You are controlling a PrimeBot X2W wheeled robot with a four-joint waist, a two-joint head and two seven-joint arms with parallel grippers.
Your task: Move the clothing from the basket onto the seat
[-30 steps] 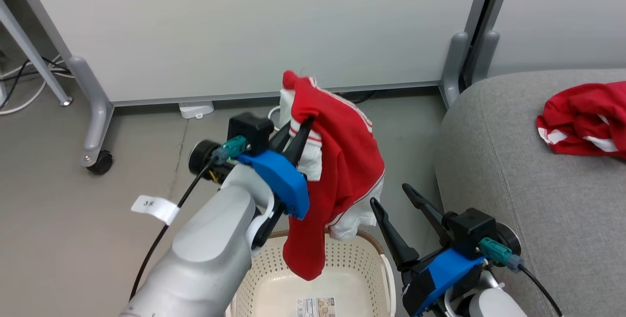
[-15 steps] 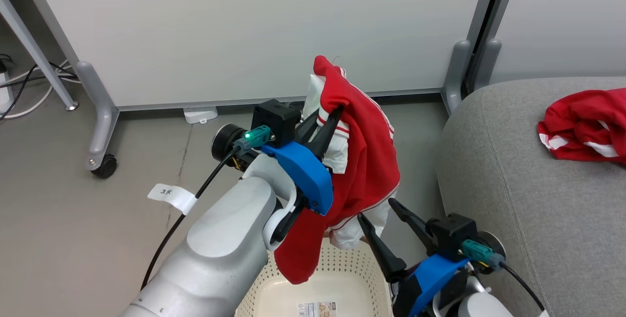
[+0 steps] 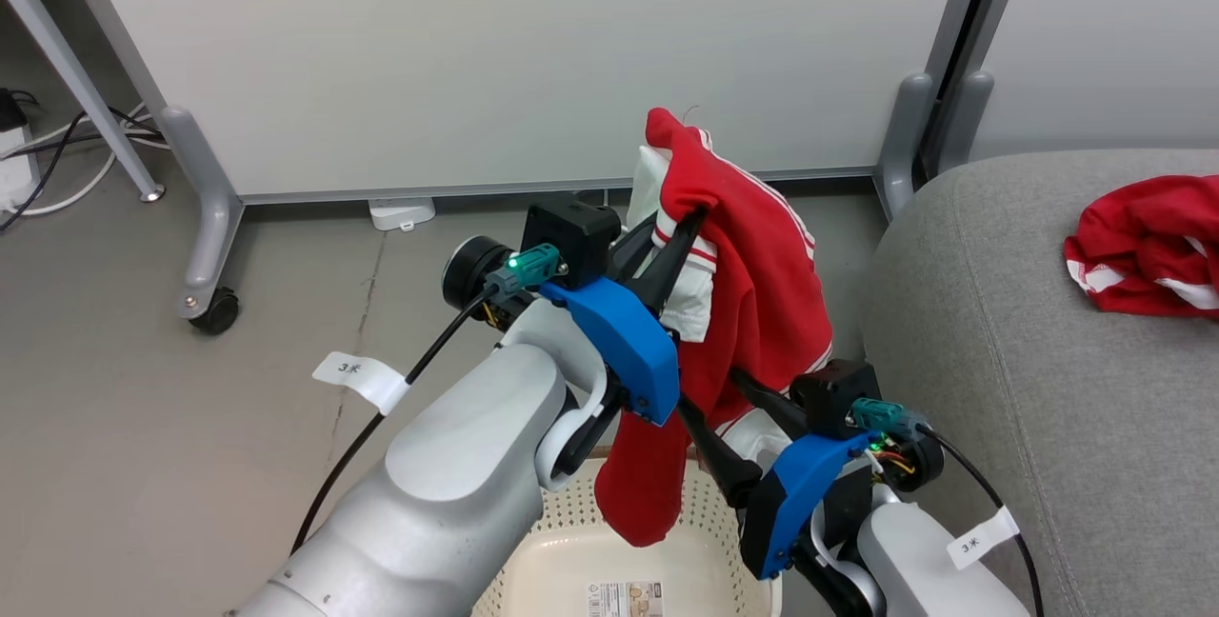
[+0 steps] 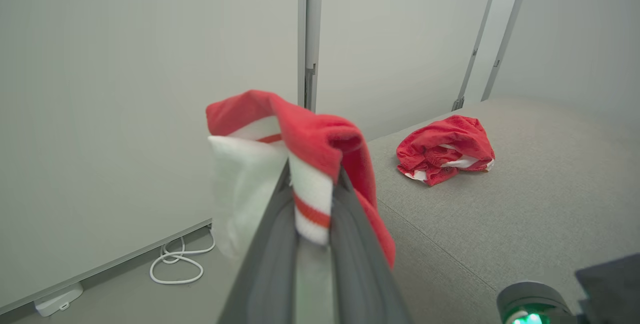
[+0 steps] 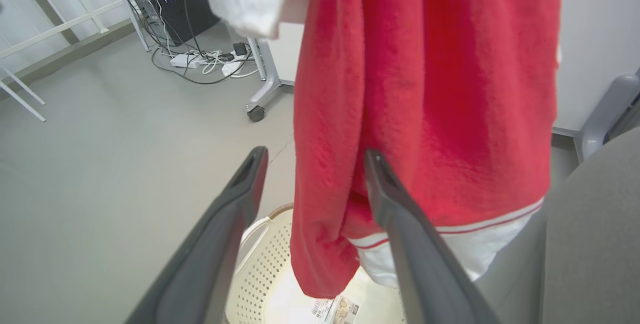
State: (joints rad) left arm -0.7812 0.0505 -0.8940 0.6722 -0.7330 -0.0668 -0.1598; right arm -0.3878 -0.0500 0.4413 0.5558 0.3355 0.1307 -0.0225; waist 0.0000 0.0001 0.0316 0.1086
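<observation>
One red garment (image 3: 1143,250) was found lying crumpled on the seat (image 3: 1000,360), well in from its edge, so that half of the task was judged done. The second garment (image 3: 752,312) was held up over the basket (image 3: 562,541), clear of its bottom, with its lowest fold hanging just above the rim. It was pinched by a striped white band between the nearly closed fingers of the left end effector (image 3: 681,236), as was plainly shown in the left wrist view. The basket held no other clothing where its floor could be seen. Carrying the garment across to the seat and letting it go was judged to be what was left.

The right end effector (image 3: 709,388) was spread wide and gripped nothing, its fingers raised beside the hanging cloth. Whether the cloth was touched could not be told.

Compared with a second earlier, the held garment had been carried nearer the seat's edge, more than the slight shift of the camera could account for. The right end effector had been brought from close by to right beside the cloth.
</observation>
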